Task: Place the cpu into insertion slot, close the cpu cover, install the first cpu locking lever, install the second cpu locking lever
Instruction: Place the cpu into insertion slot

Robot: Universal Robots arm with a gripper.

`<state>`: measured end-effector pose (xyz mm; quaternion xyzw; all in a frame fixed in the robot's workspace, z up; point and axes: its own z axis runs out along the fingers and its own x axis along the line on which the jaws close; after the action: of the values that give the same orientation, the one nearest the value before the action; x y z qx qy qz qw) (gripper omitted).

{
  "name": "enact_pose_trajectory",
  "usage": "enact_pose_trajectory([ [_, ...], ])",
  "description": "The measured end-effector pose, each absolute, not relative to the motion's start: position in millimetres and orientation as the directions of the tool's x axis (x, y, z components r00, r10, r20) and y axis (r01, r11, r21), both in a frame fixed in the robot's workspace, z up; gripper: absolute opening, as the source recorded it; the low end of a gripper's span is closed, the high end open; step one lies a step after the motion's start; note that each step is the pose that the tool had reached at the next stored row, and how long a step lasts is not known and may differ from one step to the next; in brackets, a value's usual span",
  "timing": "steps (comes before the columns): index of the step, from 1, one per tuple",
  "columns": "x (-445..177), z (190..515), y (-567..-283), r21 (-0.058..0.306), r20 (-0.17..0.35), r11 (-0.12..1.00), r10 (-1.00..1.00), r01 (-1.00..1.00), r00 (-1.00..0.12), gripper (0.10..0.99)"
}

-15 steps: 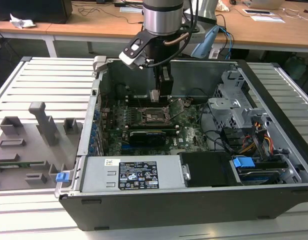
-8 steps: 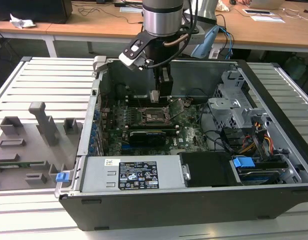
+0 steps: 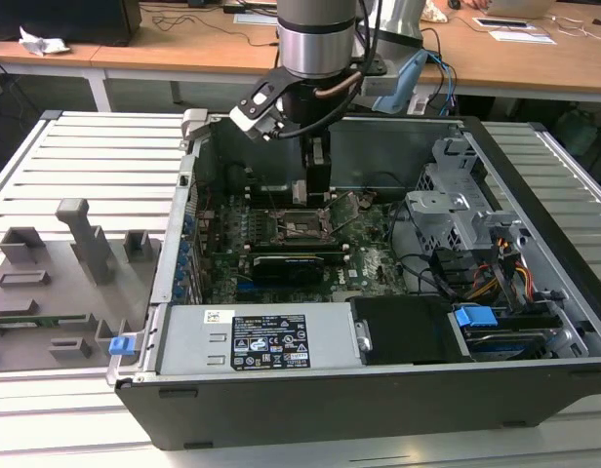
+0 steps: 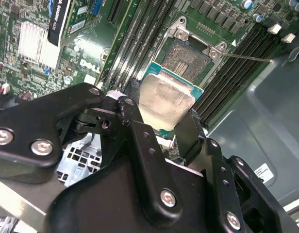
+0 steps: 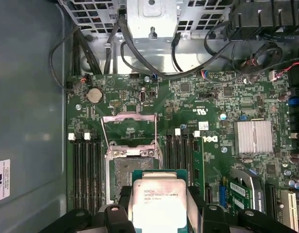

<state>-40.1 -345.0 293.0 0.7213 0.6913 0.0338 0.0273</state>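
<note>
My gripper (image 3: 318,185) reaches down into the open computer case and is shut on the cpu (image 4: 164,99), a flat square chip with a pale silver face. In both wrist views the black fingers clamp two opposite edges of the cpu (image 5: 157,206). The chip hangs just above the insertion slot (image 4: 188,56), partly overlapping its dark grid centre (image 5: 132,172). The cpu cover (image 5: 127,117), a thin silvery frame, is swung open beside the slot. A thin locking lever (image 4: 246,58) sticks out from the slot's corner. In the exterior view the insertion slot (image 3: 302,226) lies right under the gripper.
Memory slots (image 5: 89,170) flank the socket. A black card (image 3: 286,263) lies in front of it, with a power supply (image 3: 271,341) at the case front. A metal drive cage (image 3: 457,210) and cables fill the exterior view's right. A grey parts fixture (image 3: 66,263) sits outside the case.
</note>
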Motion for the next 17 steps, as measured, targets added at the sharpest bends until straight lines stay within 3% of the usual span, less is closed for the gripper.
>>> enact_pose_trajectory([
  [17,-40.1,281.2,-344.9,0.086,0.009,-0.043,0.999,0.995,0.042,0.533],
])
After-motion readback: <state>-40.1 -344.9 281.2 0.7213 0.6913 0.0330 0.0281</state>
